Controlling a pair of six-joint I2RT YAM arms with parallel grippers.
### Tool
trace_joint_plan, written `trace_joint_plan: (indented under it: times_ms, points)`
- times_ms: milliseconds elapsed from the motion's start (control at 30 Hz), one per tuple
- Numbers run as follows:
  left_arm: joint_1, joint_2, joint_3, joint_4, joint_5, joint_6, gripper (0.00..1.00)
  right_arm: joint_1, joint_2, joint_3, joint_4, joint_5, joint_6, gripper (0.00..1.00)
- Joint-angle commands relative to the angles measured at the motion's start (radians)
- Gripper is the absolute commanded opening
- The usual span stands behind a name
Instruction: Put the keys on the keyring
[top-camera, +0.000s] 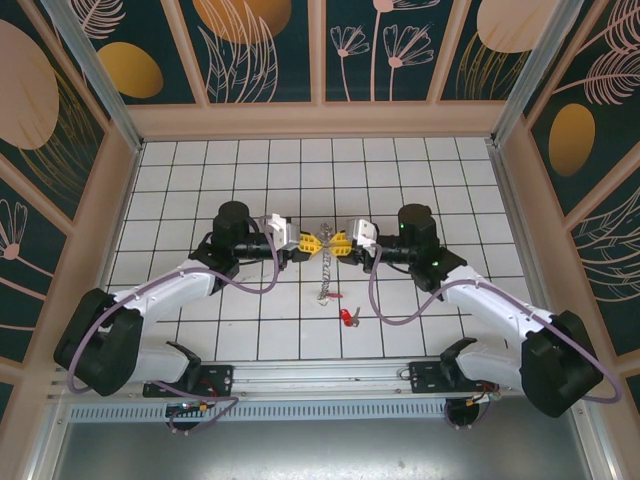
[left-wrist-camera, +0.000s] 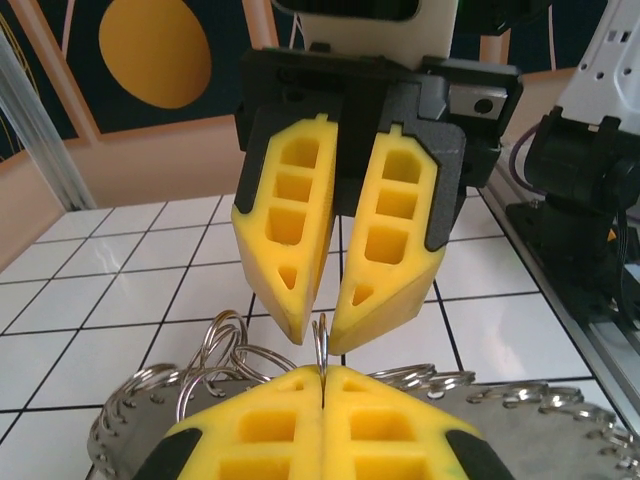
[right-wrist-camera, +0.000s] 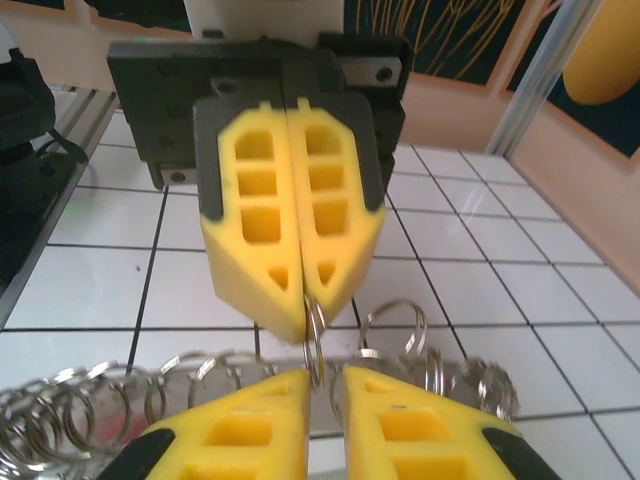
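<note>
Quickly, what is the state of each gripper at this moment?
Left gripper: closed, pinching a ring of the keyring.
Right gripper: slightly open, with that ring between its fingertips.

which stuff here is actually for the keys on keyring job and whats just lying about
Belongs to the job:
- keyring, pinched by the shut left gripper
- right gripper, jaws slightly apart around one of its rings
- red-headed keys, loose on the tiled table

Not part of it:
- purple cables
- patterned walls
</note>
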Motion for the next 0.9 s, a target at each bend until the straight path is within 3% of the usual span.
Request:
trace_joint_plan:
  times_ms: [0, 467, 867]
  points:
    - [-0.004, 0.012, -0.002, 0.175, 0.058, -0.068, 0.00, -0.013, -0.018, 0.038, -0.084, -0.070, -0.039, 0.17]
    - [-0.004, 0.051, 0.004, 0.183, 0.093, -0.051, 0.00, -0.013, -0.014, 0.017, 0.018, -0.096, -0.012, 0.17]
    - [-0.008, 0.073, 0.015, 0.223, 0.108, -0.085, 0.00, -0.013, -0.001, 0.001, 0.055, -0.101, -0.004, 0.11]
